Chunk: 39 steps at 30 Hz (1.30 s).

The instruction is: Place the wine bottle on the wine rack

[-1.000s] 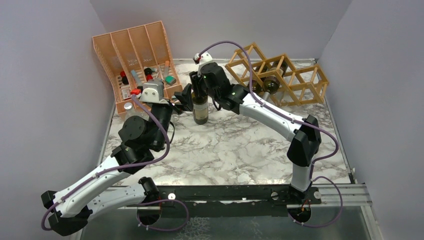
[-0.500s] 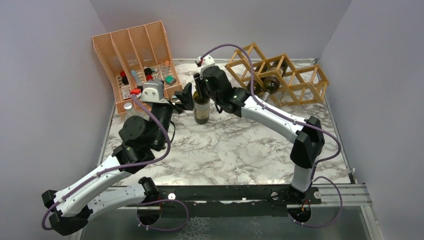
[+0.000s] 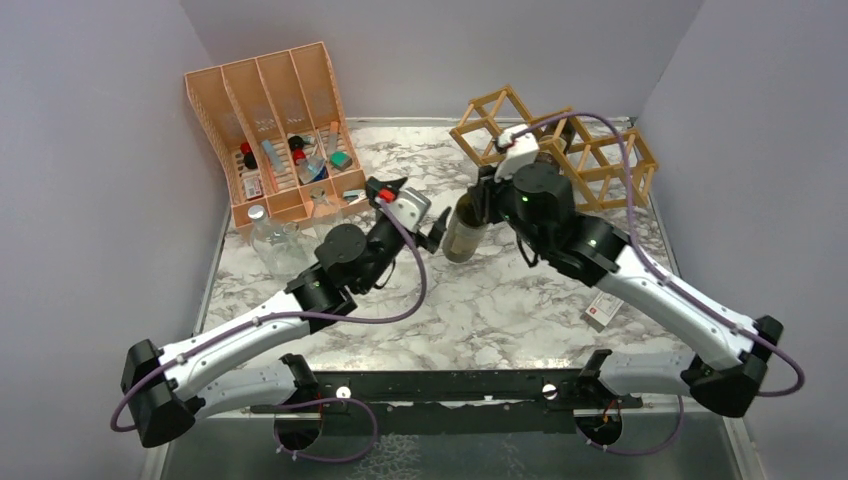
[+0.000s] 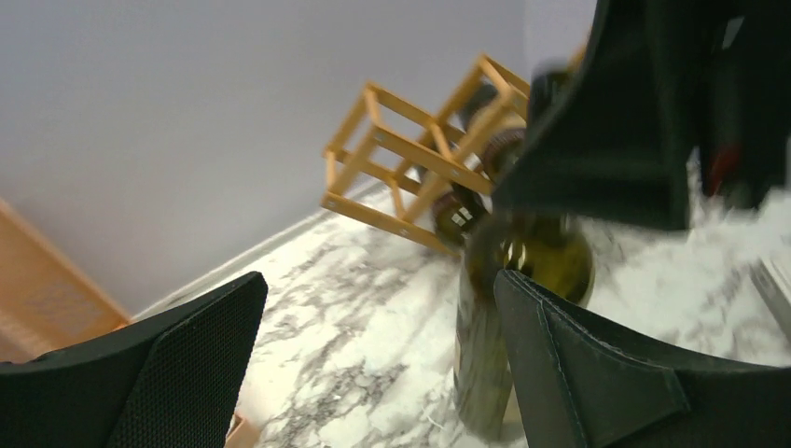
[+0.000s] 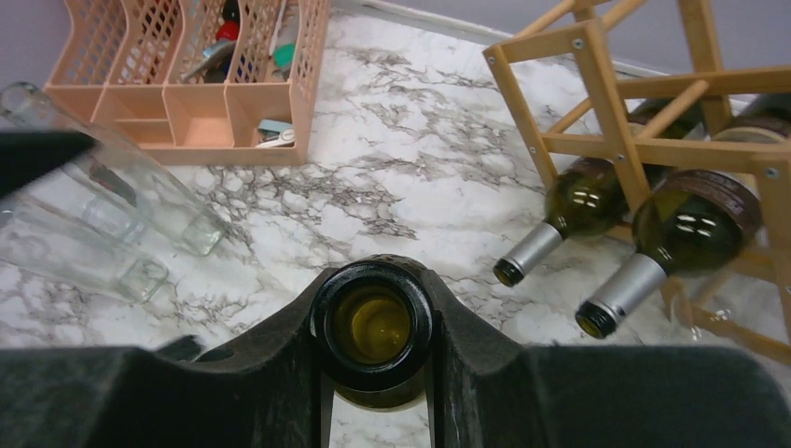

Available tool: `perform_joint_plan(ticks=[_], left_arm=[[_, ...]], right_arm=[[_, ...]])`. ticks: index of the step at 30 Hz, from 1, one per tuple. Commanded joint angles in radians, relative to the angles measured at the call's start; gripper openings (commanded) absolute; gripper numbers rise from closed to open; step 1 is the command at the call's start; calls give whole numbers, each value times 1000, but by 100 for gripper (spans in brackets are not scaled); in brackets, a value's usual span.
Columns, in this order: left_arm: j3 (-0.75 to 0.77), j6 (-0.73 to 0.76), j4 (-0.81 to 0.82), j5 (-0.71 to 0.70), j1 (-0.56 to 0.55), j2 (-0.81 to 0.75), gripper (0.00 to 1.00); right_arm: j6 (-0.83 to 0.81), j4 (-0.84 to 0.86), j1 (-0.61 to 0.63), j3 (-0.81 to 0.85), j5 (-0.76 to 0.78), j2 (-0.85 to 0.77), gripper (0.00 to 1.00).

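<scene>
Marble-patterned tabletop (image 3: 450, 310) is lying nearest the arm bases. Just beyond it, the left gripper (image 3: 432, 228) is hovering with its fingers (image 4: 168, 373) spread wide and holding nothing, just beside the wine bottle (image 3: 460, 228). The wine bottle is leaning, its base pointing toward the left arm and hanging clear of the tabletop. The right gripper (image 5: 373, 327) is clamping it from the right, fingers (image 5: 280, 392) shut tight on the neck just under the mouth. Farther back, the wine rack (image 3: 590, 150) is carrying two stored bottles (image 5: 583, 201) in its lower cells, their necks sticking out toward the arms.

The heavy body is hanging from a hold high on the neck, so a quick swing could be making it pivot or slip. The approach is also crowded, and the base could be knocking those protruding necks or a thin rack stick.

Half a second ago the wine bottle was standing upright, farther left and nearer the orange organiser (image 3: 270, 110). Since then it has been travelling right toward the rack and tipping over, with the left arm reaching out after it.
</scene>
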Motion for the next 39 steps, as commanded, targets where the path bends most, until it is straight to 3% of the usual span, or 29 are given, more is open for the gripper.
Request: perform_joint_plan(ticks=[1, 15, 28, 34, 39], left_arm=[[-56, 49, 102, 284, 0, 70, 99], [-168, -1, 331, 864, 79, 249, 99], [-121, -68, 397, 801, 82, 381, 98], [-125, -85, 450, 913, 83, 379, 90], [-131, -87, 478, 879, 83, 392, 90]], right_arm=[[78, -16, 2, -28, 100, -158, 1], [139, -123, 2, 1, 7, -306, 1], [137, -84, 1, -8, -141, -345, 1], [134, -73, 2, -37, -193, -366, 1], [144, -76, 2, -57, -232, -379, 1]])
